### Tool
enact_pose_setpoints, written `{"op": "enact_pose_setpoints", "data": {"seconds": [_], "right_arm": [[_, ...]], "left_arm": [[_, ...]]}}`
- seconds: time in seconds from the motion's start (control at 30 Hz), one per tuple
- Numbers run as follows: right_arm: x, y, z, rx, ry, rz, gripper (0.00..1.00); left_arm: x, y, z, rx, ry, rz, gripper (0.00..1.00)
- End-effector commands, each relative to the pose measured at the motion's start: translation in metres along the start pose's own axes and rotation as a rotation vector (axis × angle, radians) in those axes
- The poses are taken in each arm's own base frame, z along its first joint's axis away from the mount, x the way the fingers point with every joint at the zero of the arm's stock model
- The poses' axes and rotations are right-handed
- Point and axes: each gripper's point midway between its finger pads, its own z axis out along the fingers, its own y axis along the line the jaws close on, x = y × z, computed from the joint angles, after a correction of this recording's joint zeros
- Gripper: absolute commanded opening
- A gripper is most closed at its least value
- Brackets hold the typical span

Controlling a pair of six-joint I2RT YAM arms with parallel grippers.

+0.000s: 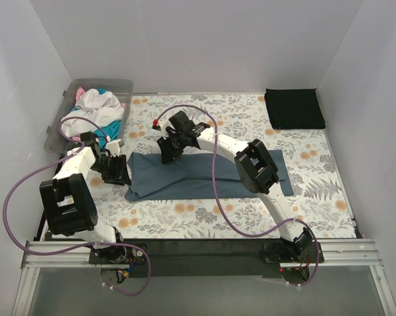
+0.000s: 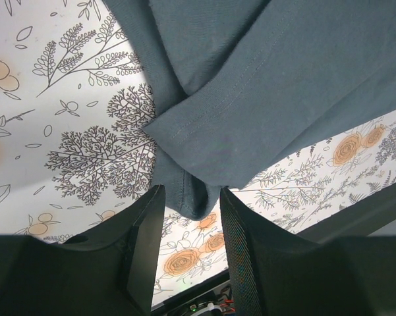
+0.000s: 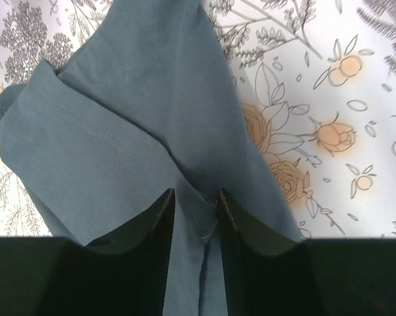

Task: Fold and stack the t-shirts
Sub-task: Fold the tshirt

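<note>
A slate blue-grey t-shirt [image 1: 204, 174] lies partly folded across the middle of the floral table cloth [image 1: 184, 217]. My left gripper [image 1: 122, 172] is low at the shirt's left end. In the left wrist view, this gripper [image 2: 191, 194] is open, and a folded corner of the shirt [image 2: 270, 79] lies between its tips. My right gripper [image 1: 166, 155] is over the shirt's upper left part. The right wrist view shows it [image 3: 196, 195] open, straddling a hemmed fold of the shirt [image 3: 118, 118]. A folded black t-shirt [image 1: 293, 108] rests at the back right.
A clear plastic bin [image 1: 66, 115] at the back left holds a heap of white [image 1: 95, 105], teal and pink shirts. White walls close in the table on three sides. The arm bases and a metal rail [image 1: 204, 253] run along the near edge.
</note>
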Motion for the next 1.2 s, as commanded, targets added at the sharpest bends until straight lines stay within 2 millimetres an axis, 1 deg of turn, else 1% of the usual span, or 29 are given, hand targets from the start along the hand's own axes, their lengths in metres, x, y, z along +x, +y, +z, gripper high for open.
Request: {"op": "enact_pose_setpoints", "data": {"seconds": [0.0, 0.2, 0.3, 0.33, 0.4, 0.43, 0.57, 0.7, 0.73, 0.93, 1.0, 1.03, 1.17], "right_arm": [[-0.01, 0.006, -0.006, -0.003, -0.029, -0.015, 0.4], [-0.007, 0.007, -0.006, -0.005, -0.023, -0.013, 0.41], [-0.009, 0.01, -0.01, -0.013, -0.027, -0.014, 0.39], [-0.011, 0.014, -0.012, -0.018, -0.031, 0.004, 0.39], [-0.013, 0.017, -0.015, -0.024, -0.035, 0.003, 0.39], [-0.017, 0.019, -0.019, -0.024, -0.045, -0.004, 0.39], [-0.02, 0.024, -0.025, -0.038, -0.051, -0.004, 0.36], [-0.019, 0.027, -0.025, -0.05, -0.049, -0.001, 0.29], [-0.019, 0.027, -0.025, -0.05, -0.049, -0.001, 0.27], [-0.015, 0.027, -0.024, -0.053, -0.041, 0.002, 0.2], [-0.013, 0.026, -0.024, -0.053, -0.038, 0.004, 0.16], [-0.014, 0.026, -0.024, -0.053, -0.038, 0.001, 0.12], [-0.014, 0.028, -0.025, -0.057, -0.037, -0.002, 0.05]], "left_arm": [[-0.002, 0.001, -0.002, 0.001, -0.016, 0.01, 0.38], [-0.003, 0.0, 0.0, 0.009, -0.011, 0.006, 0.38], [-0.004, 0.0, 0.0, 0.01, -0.013, 0.006, 0.38], [-0.004, 0.0, 0.0, 0.013, -0.014, 0.005, 0.38], [-0.002, 0.001, 0.002, 0.013, -0.003, -0.003, 0.38], [-0.002, 0.003, 0.003, 0.006, -0.005, -0.004, 0.37], [-0.006, 0.005, 0.006, 0.001, -0.005, -0.02, 0.37], [-0.004, 0.008, 0.016, 0.017, 0.028, -0.048, 0.37], [-0.007, 0.009, 0.017, 0.02, 0.021, -0.05, 0.37], [-0.012, 0.014, 0.027, 0.029, 0.024, -0.068, 0.36], [-0.014, 0.016, 0.029, 0.021, 0.02, -0.076, 0.36], [-0.016, 0.018, 0.03, 0.017, 0.016, -0.076, 0.36], [-0.021, 0.022, 0.035, 0.009, 0.012, -0.09, 0.36]]}}
